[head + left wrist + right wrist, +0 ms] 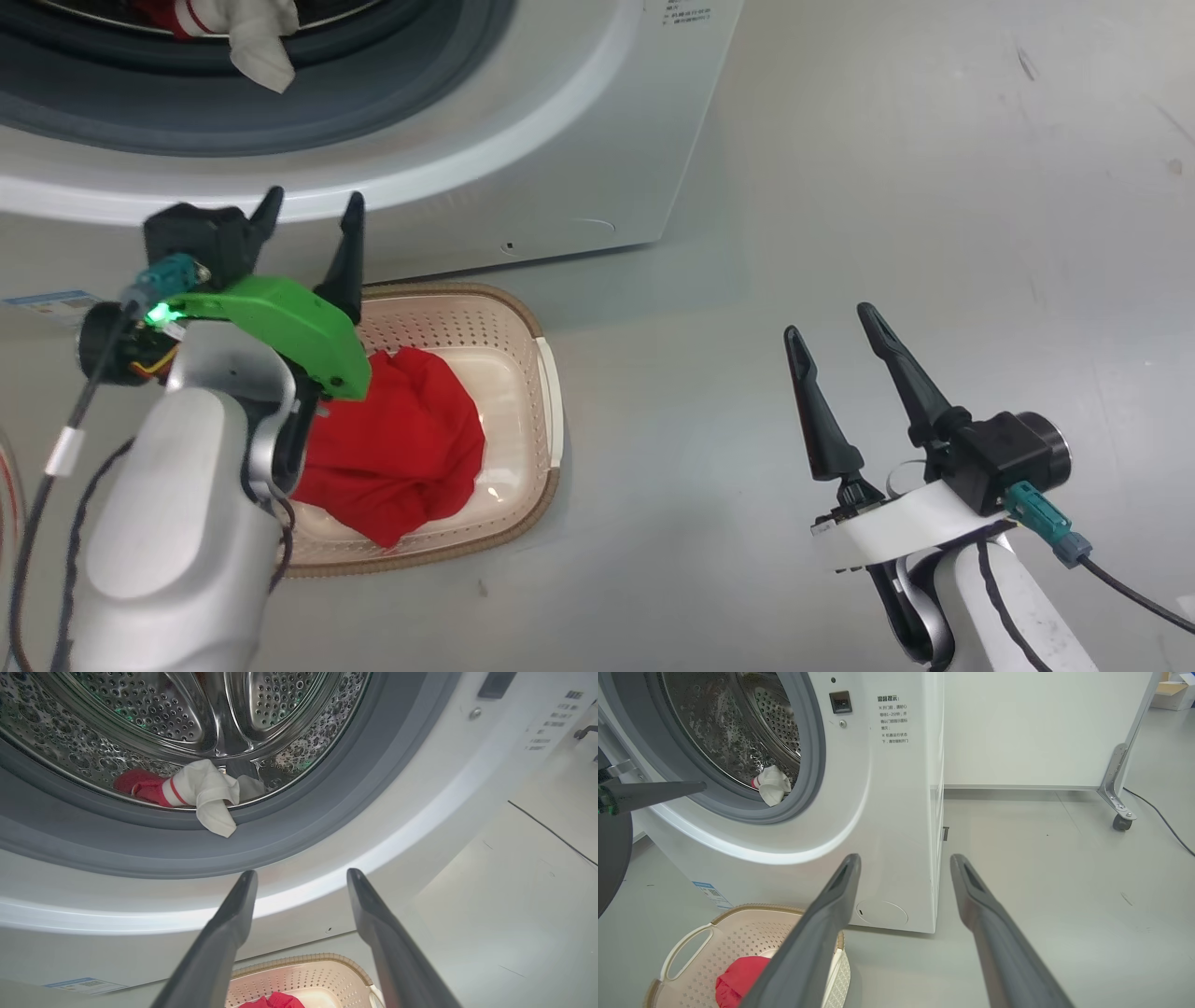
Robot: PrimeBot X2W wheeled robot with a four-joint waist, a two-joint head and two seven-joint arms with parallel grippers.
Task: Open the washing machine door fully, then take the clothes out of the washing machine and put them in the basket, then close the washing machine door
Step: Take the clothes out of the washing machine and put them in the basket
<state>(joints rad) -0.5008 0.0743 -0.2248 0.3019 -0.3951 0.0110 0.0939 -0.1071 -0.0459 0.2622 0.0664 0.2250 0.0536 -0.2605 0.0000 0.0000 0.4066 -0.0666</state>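
Observation:
The washing machine (560, 140) stands with its mouth uncovered, and the dark round edge of its door (612, 858) is swung out at the far left. A red-and-white garment (205, 793) hangs over the drum lip onto the grey gasket (252, 42) (773, 784). Below it on the floor, the cream basket (527, 336) holds a plain red garment (401, 448). My left gripper (313, 210) is open and empty above the basket's far end, pointing at the machine's front (301, 877). Off to the right over bare floor, my right gripper (831, 327) is also open and empty (906, 858).
A blue label sticker (56, 303) sits low on the machine's front. Behind the machine's right side stands a white panel on a castor foot (1120, 821), with a black cable (1162, 821) on the floor and a cardboard box (1176, 690) further back.

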